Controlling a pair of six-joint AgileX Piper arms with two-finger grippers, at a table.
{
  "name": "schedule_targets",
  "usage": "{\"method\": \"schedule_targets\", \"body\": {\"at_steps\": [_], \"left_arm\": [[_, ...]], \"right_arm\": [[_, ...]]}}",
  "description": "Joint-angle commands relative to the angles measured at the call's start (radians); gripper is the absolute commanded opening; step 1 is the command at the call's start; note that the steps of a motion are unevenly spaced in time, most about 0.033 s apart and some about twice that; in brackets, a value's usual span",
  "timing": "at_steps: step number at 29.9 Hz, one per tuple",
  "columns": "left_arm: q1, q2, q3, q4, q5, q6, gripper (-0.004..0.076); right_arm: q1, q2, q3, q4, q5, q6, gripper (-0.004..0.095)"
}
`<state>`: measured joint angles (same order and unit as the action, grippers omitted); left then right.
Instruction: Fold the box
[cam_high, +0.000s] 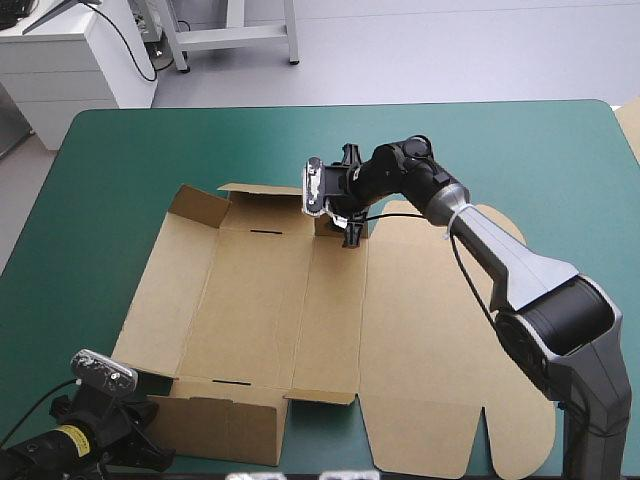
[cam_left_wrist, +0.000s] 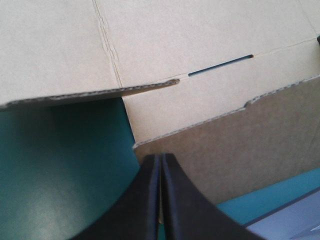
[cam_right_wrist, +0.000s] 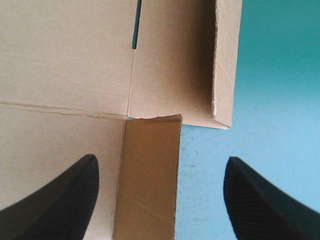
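Note:
The brown box (cam_high: 300, 310) lies spread out on the teal-green cover, with its far-left wall (cam_high: 250, 210) and its near wall (cam_high: 220, 425) raised. My right gripper (cam_high: 350, 232) hovers at the box's far edge, open. In the right wrist view a small upright flap (cam_right_wrist: 150, 175) stands between its black fingers (cam_right_wrist: 161, 159), nearer one finger. My left gripper (cam_high: 140, 445) sits low at the near-left corner of the box, shut. In the left wrist view its tips (cam_left_wrist: 161, 159) meet just before the corner of the raised near wall (cam_left_wrist: 225, 150).
The box's lid panel (cam_high: 430, 350) lies flat and reaches toward the table's near right corner. The teal-green cover (cam_high: 120, 180) shows to the left of the box and beyond it. A pale board edge (cam_high: 630, 125) shows at the table's far right edge.

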<state>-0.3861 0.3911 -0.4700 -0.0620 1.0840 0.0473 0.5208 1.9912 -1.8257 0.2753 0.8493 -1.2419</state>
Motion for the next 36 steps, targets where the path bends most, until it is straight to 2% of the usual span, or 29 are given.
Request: {"method": "schedule_targets", "body": {"at_steps": [1, 5, 9, 13, 16, 20, 23, 29, 36], "left_arm": [[-0.005, 0.011, -0.024, -0.009, -0.046, -0.003, -0.0008], [-0.005, 0.011, -0.024, -0.009, -0.046, -0.003, -0.0008], [-0.005, 0.011, -0.024, -0.009, -0.046, -0.003, -0.0008], [-0.005, 0.011, -0.024, -0.009, -0.046, -0.003, -0.0008], [-0.005, 0.011, -0.024, -0.009, -0.046, -0.003, -0.0008], [-0.005, 0.011, -0.024, -0.009, -0.046, -0.003, -0.0008], [-0.005, 0.011, -0.024, -0.009, -0.046, -0.003, -0.0008], [-0.005, 0.011, -0.024, -0.009, -0.046, -0.003, -0.0008], [-0.005, 0.011, -0.024, -0.009, -0.046, -0.003, -0.0008]], "right_arm": [[-0.002, -0.097, -0.037, 0.020, -0.032, 0.026, 0.0652], [-0.002, -0.148, -0.039, -0.017, -0.032, 0.144, 0.0645], [-0.002, -0.205, -0.039, -0.126, -0.030, 0.320, 0.0592], [-0.004, -0.249, -0.039, -0.267, -0.016, 0.491, 0.0432], [-0.004, -0.272, -0.039, -0.378, 0.021, 0.631, 0.0251], [-0.004, -0.285, -0.039, -0.535, 0.134, 0.778, -0.0015], [-0.007, -0.287, -0.039, -0.621, 0.233, 0.848, -0.0020], [-0.083, -0.315, -0.039, -0.548, 0.261, 0.905, -0.0019], [-0.289, -0.405, 0.017, -0.329, 0.298, 0.920, -0.0019]]}}
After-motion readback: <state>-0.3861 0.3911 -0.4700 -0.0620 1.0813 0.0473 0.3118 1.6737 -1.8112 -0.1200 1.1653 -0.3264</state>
